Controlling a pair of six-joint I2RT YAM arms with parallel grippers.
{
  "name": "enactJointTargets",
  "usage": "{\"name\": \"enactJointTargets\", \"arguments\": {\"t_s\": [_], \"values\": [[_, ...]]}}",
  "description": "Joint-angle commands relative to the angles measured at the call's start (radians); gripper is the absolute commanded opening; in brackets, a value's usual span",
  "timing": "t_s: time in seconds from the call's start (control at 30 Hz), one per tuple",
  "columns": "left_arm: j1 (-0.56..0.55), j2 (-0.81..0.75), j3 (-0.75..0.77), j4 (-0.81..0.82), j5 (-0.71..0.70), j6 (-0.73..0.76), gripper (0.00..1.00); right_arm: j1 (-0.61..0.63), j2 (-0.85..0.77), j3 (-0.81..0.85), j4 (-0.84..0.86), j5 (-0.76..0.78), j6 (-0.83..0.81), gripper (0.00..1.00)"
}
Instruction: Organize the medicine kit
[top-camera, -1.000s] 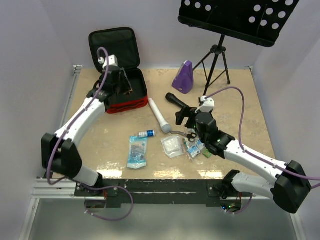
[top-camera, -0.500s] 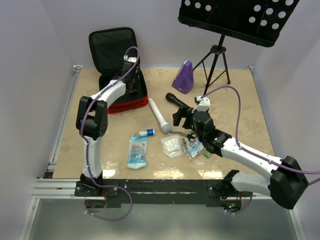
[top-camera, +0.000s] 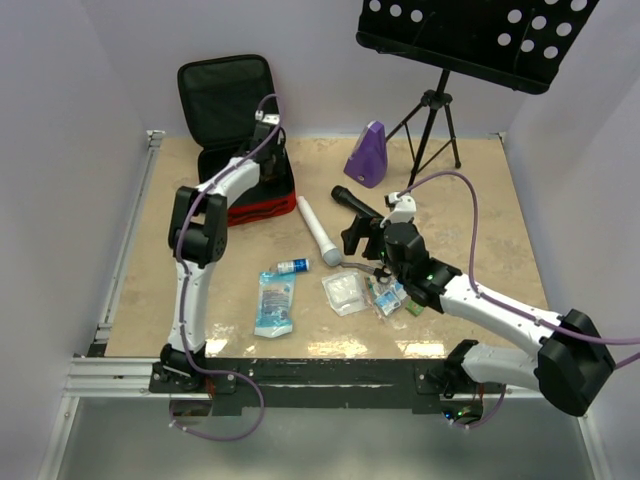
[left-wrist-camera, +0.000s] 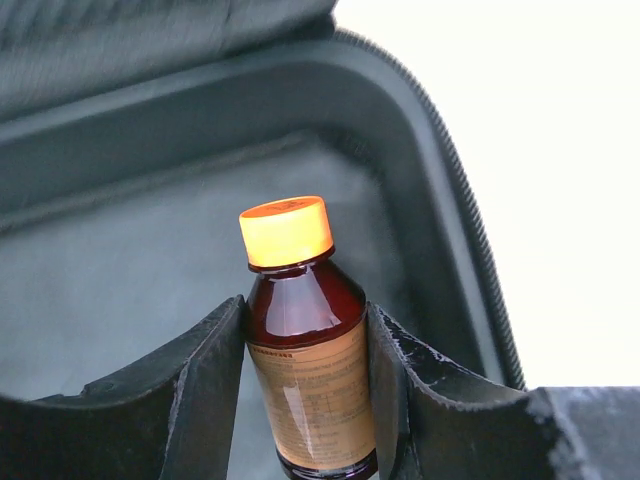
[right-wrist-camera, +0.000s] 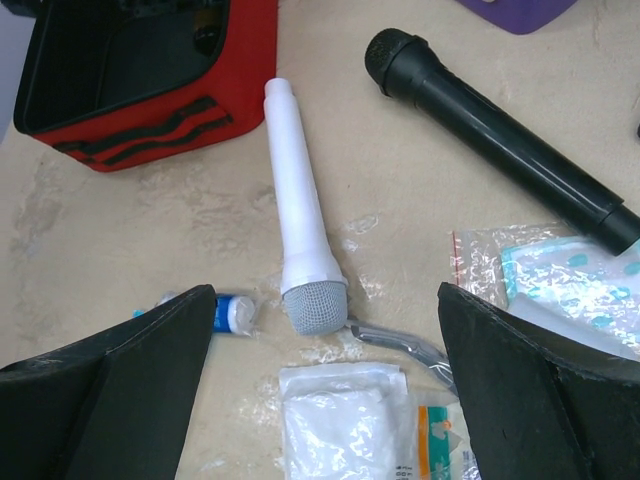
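The medicine kit (top-camera: 256, 209) lies open at the back left, red outside and black inside, with its lid (top-camera: 225, 95) standing upright. My left gripper (top-camera: 268, 158) is inside the kit, shut on a brown bottle (left-wrist-camera: 305, 360) with an orange cap, held upright over the black lining (left-wrist-camera: 120, 250). My right gripper (top-camera: 353, 238) is open and empty, hovering over the middle of the table. In the right wrist view the right gripper (right-wrist-camera: 325, 385) spans the head of a white microphone (right-wrist-camera: 298, 225) and a white gauze packet (right-wrist-camera: 340, 420). The kit's red wall (right-wrist-camera: 170, 135) shows at top left.
A black microphone (top-camera: 355, 203), a small blue-and-white tube (top-camera: 293, 267), a blue-white pouch (top-camera: 274, 303), metal scissors (right-wrist-camera: 400, 345) and clear packets (top-camera: 392, 297) lie mid-table. A purple metronome (top-camera: 368, 155) and a music stand (top-camera: 432, 125) are at the back right.
My left arm has lowered over the kit's right half, and its gripper now sits inside the kit. My right gripper has edged left toward the white microphone.
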Motion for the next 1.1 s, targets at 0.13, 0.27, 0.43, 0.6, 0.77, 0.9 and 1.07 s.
{"name": "enactJointTargets", "arguments": {"t_s": [0.13, 0.27, 0.43, 0.6, 0.77, 0.9, 1.07], "values": [[0.004, 0.045, 0.047, 0.017, 0.065, -0.033, 0.16, -0.003, 0.018, 0.019, 0.02, -0.025, -0.003, 0.97], [0.004, -0.115, -0.25, 0.161, 0.081, -0.093, 0.15, -0.003, 0.017, 0.005, 0.031, -0.023, 0.003, 0.97], [-0.003, -0.248, -0.493, 0.242, 0.102, -0.135, 0.12, -0.003, 0.02, -0.001, 0.028, -0.016, 0.005, 0.97], [-0.008, -0.287, -0.535, 0.258, 0.082, -0.127, 0.11, -0.003, 0.009, 0.008, 0.025, -0.009, 0.002, 0.97], [-0.003, -0.209, -0.342, 0.18, 0.058, -0.089, 0.1, -0.003, -0.003, 0.024, 0.008, 0.001, 0.0, 0.97], [0.003, -0.122, -0.187, 0.143, 0.056, -0.067, 0.1, -0.003, -0.005, 0.017, 0.005, 0.003, 0.003, 0.97], [0.003, -0.011, -0.045, 0.104, 0.07, -0.056, 0.12, -0.003, 0.015, 0.025, -0.001, -0.003, -0.003, 0.97]]}}
